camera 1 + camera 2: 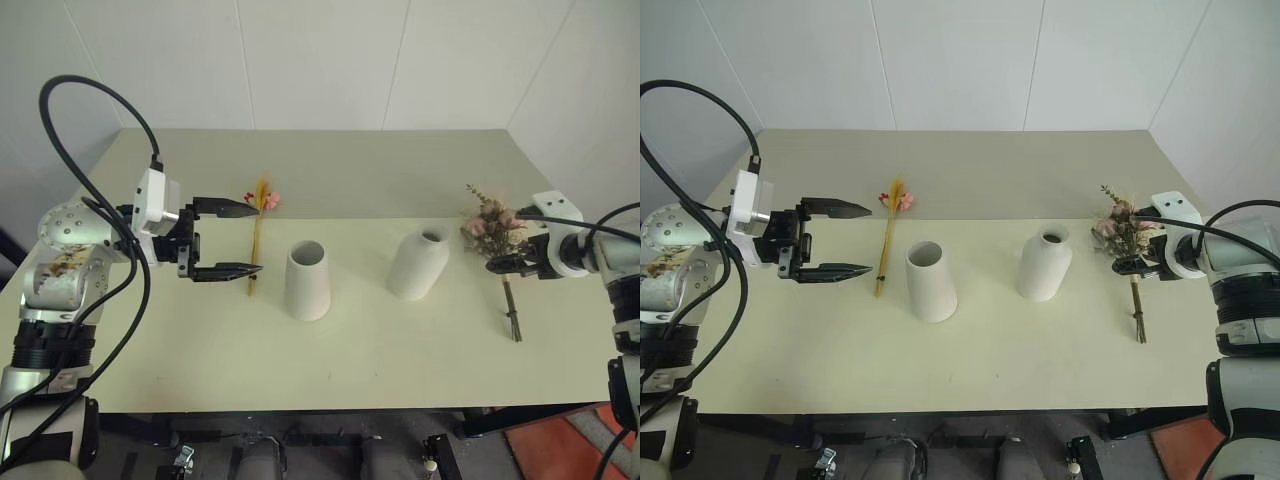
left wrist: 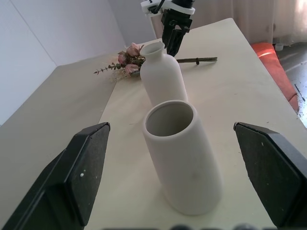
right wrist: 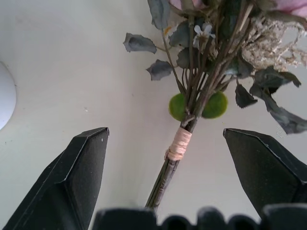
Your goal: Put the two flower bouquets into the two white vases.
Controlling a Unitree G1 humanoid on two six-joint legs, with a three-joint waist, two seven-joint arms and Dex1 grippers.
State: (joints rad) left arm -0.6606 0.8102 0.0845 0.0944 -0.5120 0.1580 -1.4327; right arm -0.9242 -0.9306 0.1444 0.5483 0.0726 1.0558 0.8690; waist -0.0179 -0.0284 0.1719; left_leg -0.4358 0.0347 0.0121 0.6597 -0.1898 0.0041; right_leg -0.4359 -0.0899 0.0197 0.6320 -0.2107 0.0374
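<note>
Pale table (image 1: 330,170) across the middle of the head view, with the tapered white vase (image 1: 307,280) just left of centre and the egg-shaped white vase (image 1: 419,262) just right of it, both upright and empty. At far right, the pink rose bouquet (image 1: 495,228) flat on the table, blossoms toward the upper part of the frame, long axis running down to its stem ends (image 1: 514,325) at lower right. Right gripper (image 1: 515,264) directly over the stems, fingers spread wide; in the right wrist view, the tan binding (image 3: 178,143) centred between the two black fingers (image 3: 81,172), nothing yet clasped. At left centre, the slim yellow bouquet (image 1: 257,235) flat, long axis near vertical in frame, plumes uppermost. Left gripper (image 1: 232,238) immediately left of it, fingers likewise wide apart and pointing toward the stem. Each bouquet nearest the arm on its own side.
</note>
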